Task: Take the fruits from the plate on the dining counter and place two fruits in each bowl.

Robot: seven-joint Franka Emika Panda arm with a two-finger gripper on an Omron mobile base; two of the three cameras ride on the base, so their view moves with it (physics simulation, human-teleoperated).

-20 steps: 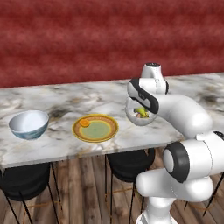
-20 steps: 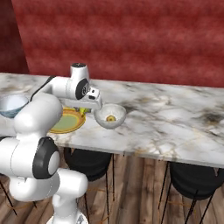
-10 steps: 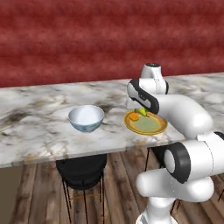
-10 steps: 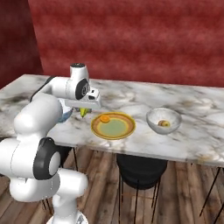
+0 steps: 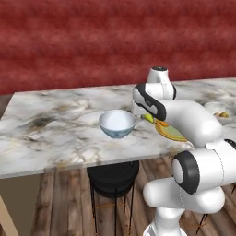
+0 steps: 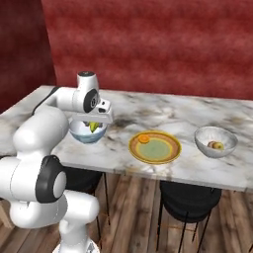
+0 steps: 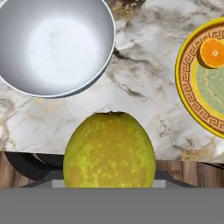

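The gripper (image 6: 94,126) is closed on the yellow-green pear (image 7: 109,151). In the hand view the fruit covers the fingertips, and its lower end is cut off at 6 o'clock. In the left base view only a sliver of the pear (image 5: 148,118) peeks out past the arm; from the right base it hangs just over the near rim of the blue-and-white bowl (image 6: 88,133).

At 10 o'clock of the hand view that bowl (image 7: 52,46) lies with its white inside bare, its upper part cut by the frame. At 3 o'clock is the plate (image 7: 192,92) with the patterned orange rim, half out of frame, and on it the orange fruit (image 7: 213,52).

In the right base view the plate (image 6: 154,147) sits on the dining counter (image 6: 163,116) between the two bowls. The speckled bowl (image 6: 215,141) at 3 o'clock holds two small fruits (image 6: 215,145), too small to tell apart. A black stool (image 5: 113,174) stands partly hidden under the counter.
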